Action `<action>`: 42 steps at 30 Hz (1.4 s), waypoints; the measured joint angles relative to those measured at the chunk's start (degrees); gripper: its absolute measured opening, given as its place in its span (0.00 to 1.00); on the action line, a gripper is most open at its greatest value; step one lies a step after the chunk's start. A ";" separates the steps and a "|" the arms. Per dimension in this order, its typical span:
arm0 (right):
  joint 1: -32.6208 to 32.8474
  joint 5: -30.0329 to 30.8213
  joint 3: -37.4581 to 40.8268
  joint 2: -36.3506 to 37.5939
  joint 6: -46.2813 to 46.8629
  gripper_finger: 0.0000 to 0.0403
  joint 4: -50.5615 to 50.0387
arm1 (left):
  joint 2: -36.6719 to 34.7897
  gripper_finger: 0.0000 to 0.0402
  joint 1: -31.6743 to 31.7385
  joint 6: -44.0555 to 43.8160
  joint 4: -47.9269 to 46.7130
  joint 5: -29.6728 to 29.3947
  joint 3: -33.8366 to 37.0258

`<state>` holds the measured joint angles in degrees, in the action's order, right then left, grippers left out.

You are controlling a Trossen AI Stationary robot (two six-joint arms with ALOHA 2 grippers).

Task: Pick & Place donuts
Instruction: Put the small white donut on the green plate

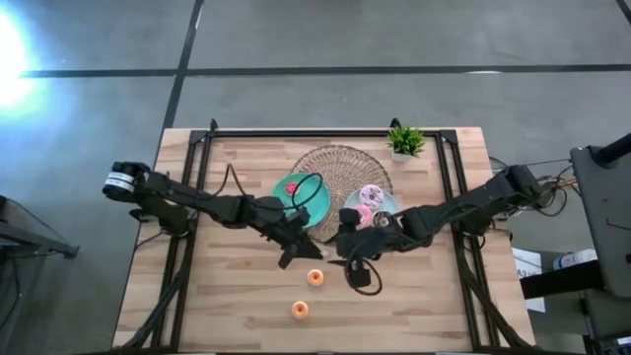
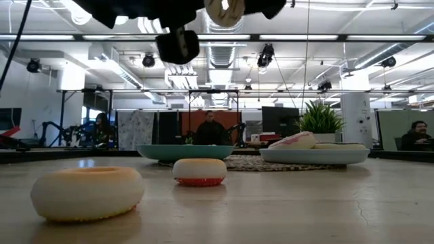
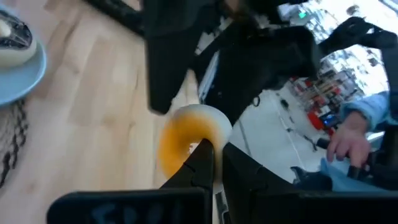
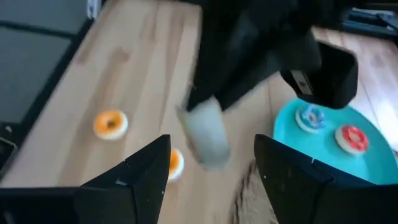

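My left gripper (image 3: 214,163) is shut on an orange donut with a pale underside (image 3: 186,138), held above the table's middle; the low view shows this donut (image 2: 224,9) high up. Just to its right, my right gripper (image 4: 211,177) stands open with nothing between its fingers. Two orange donuts (image 1: 315,278) (image 1: 300,310) lie flat on the wood in front. The teal plate (image 4: 329,155) carries a blue donut (image 4: 310,117) and a red donut (image 4: 353,138). On the light-blue plate (image 1: 390,207) lie a pink donut (image 1: 363,215), a white one with purple drizzle and a dark one (image 1: 373,195) with white drizzle. My left gripper pinches the donut's rim (image 3: 200,142) between its two fingertips, and the ring sticks out beyond them. The fingers come from the table's left, close to level. The donut is lifted clear of the table.
A round woven mat (image 1: 340,168) lies under both plates at the back. A small potted plant (image 1: 404,141) stands at the far right corner. A black cable loop (image 1: 363,278) hangs below my right gripper. Bare wood lies along the near edge. A person's hand (image 3: 348,137) shows beyond the table.
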<state>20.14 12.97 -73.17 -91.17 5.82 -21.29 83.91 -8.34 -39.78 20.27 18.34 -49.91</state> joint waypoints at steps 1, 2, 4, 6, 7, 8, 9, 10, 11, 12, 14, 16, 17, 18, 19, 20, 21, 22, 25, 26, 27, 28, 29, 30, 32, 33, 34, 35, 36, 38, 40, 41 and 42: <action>0.00 0.03 -0.50 -0.29 -0.06 0.56 0.68 | -0.54 0.00 0.09 0.06 -0.94 0.14 0.16; -0.02 0.02 -0.65 -0.35 -0.17 0.56 1.01 | -0.70 0.00 0.25 0.04 -1.01 0.29 0.28; -0.09 0.02 -0.54 -0.31 -0.21 0.56 0.04 | -0.71 0.00 0.47 0.00 -0.69 0.36 0.21; -0.09 0.02 -0.54 -0.53 -0.21 0.56 0.45 | -0.71 0.00 0.47 -0.36 -1.02 1.06 0.28; -0.09 0.00 -0.54 -0.55 -0.12 0.55 0.40 | -0.71 0.00 0.41 -0.37 -1.10 1.25 0.27; -0.09 0.01 -0.54 -0.53 0.03 0.55 0.42 | -0.71 0.00 0.40 -0.34 -1.13 1.31 0.10; -0.10 0.02 -0.54 -0.53 0.28 0.55 0.46 | -0.71 0.00 0.38 -0.30 -1.01 1.37 -0.14; -0.11 0.02 -0.54 -0.61 0.41 0.55 0.48 | -0.71 0.00 0.38 -0.27 -0.84 1.39 -0.32; -0.17 0.02 -0.54 -0.66 0.44 0.55 0.51 | -0.71 0.00 0.43 -0.25 -0.82 1.39 -0.47; -0.18 0.02 -0.54 -0.70 0.45 0.55 0.50 | -0.71 0.00 0.51 -0.08 -1.03 1.37 -0.64; -0.28 -0.02 -0.52 -0.88 0.45 0.55 0.50 | -0.69 0.00 0.53 0.40 -1.14 1.33 -1.16; -0.44 -0.03 -0.52 -1.12 0.49 0.54 0.58 | -0.69 0.00 0.52 0.51 -0.93 1.34 -1.60; -0.46 -0.04 -0.52 -1.21 0.51 0.53 0.48 | -0.69 0.00 0.51 0.49 -0.83 1.37 -1.64; -0.48 -0.04 -0.52 -1.23 0.55 0.51 0.45 | -0.69 0.00 0.51 0.49 -0.95 1.37 -1.56; -0.48 -0.03 -0.52 -1.25 0.63 0.49 0.49 | -0.69 0.00 0.51 0.51 -1.80 1.37 -1.53; -0.48 -0.04 -0.52 -1.25 0.64 0.47 0.47 | -0.69 0.00 0.51 0.57 -2.90 1.36 -1.49; -0.48 -0.04 -0.54 -1.23 0.64 0.45 0.49 | -0.69 0.00 0.51 0.59 -4.03 1.37 -1.47; -0.48 -0.04 -0.54 -1.23 0.64 0.43 0.50 | -0.69 0.00 0.51 0.60 -4.87 1.35 -1.46; -0.46 -0.15 -0.54 -1.23 0.70 0.36 0.43 | -0.69 0.00 0.51 0.65 -5.97 1.32 -1.46; -0.48 -0.15 -0.54 -1.23 1.01 0.34 0.45 | -0.69 0.00 0.51 0.67 -5.68 1.32 -1.44; -0.48 -0.18 -0.54 -1.23 1.46 0.32 0.45 | -0.69 0.00 0.53 0.76 -5.14 1.32 -1.44; -0.50 -0.20 -0.54 -1.23 1.80 0.30 0.40 | -0.69 0.00 0.65 0.89 -4.78 1.32 -1.44; -0.50 -0.20 -0.54 -1.23 2.04 0.29 0.23 | -0.69 0.00 0.66 0.99 -4.68 1.34 -1.53; -0.52 -0.18 -0.54 -1.23 2.40 0.27 0.08 | -0.69 0.00 0.77 1.16 -4.65 1.32 -1.59; -0.56 -0.17 -0.54 -1.23 2.57 0.25 0.00 | -0.69 0.00 0.88 1.18 -4.67 0.90 -1.61; -0.64 -0.17 -0.54 -1.23 2.61 0.24 -0.09 | -0.69 0.00 0.90 1.19 -4.66 0.62 -1.62; -0.67 -0.23 -0.54 -1.22 2.95 0.24 -0.31 | -0.69 0.00 0.91 1.18 -4.61 0.27 -1.61; -0.78 -0.55 -0.54 -1.20 3.40 0.23 -0.58 | -0.69 0.00 0.98 1.13 -4.55 0.01 -1.57; -0.97 -0.95 -0.55 -1.20 4.12 0.22 -0.91 | -0.67 0.01 1.03 0.85 -4.56 -0.16 -1.55; -1.16 -1.40 -0.56 -1.20 5.82 0.19 -1.91 | -0.67 0.04 1.09 0.26 -4.56 -1.07 -1.55; -1.37 -1.54 -0.56 -1.19 6.51 0.16 -2.92 | -0.64 0.08 1.12 0.19 -4.56 -2.60 -1.61; -1.38 -1.79 -0.56 -1.20 6.95 0.14 -3.26 | -0.64 0.11 1.12 0.14 -4.53 -3.13 -1.62; -1.51 -2.26 -0.56 -1.19 7.28 0.12 -3.63 | -0.64 0.14 1.12 0.13 -4.36 -3.86 -1.62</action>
<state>18.63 10.72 -73.73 -92.37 13.10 -24.92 83.26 -7.22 -39.65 15.91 14.48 -51.53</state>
